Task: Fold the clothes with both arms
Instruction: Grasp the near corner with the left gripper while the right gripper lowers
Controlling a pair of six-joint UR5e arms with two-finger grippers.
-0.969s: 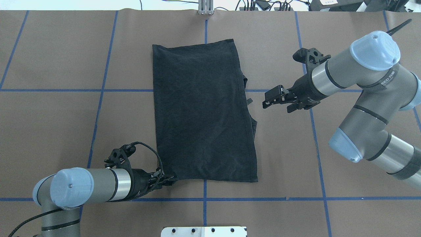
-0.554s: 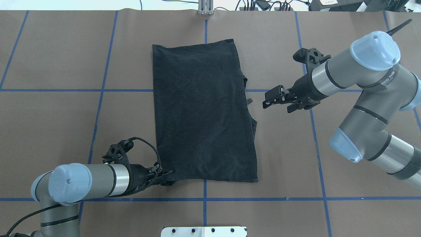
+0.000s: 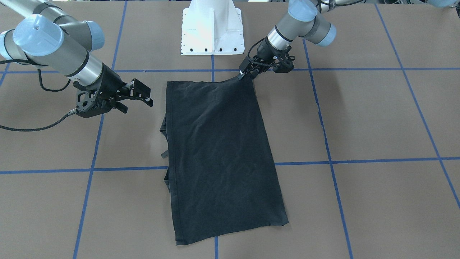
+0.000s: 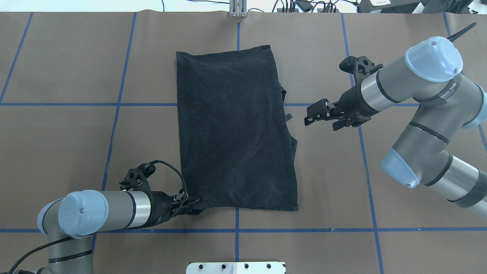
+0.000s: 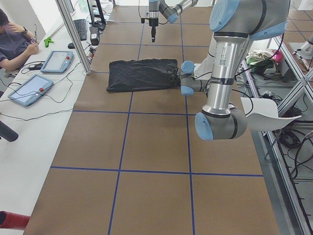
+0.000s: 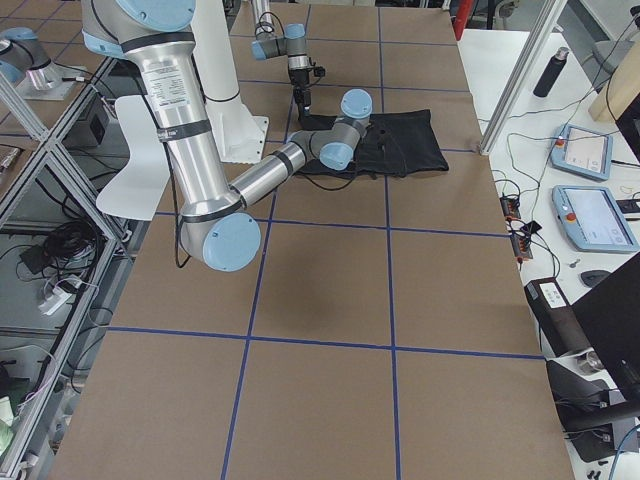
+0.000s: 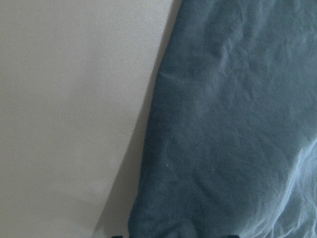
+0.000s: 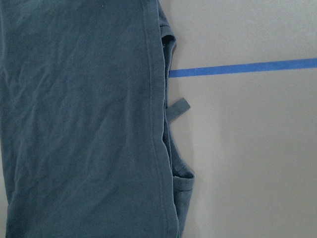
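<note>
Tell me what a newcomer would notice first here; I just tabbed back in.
The black shirt, folded into a long strip, lies in the middle of the table. The left gripper is open at its near left corner, about to close on the cloth. The right gripper hangs open beside the shirt's right edge, not touching it.

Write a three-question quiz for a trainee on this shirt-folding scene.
1. True or false: the right hand touches the T-shirt.
2. Where is the left hand about to grip the T-shirt? A) a sleeve B) a corner near the white base C) the middle of the far hem
3. Fill in: the tape lines on the table are ____.
Key: 1 false, it hovers open beside the cloth. 2 B. 3 blue.
</note>
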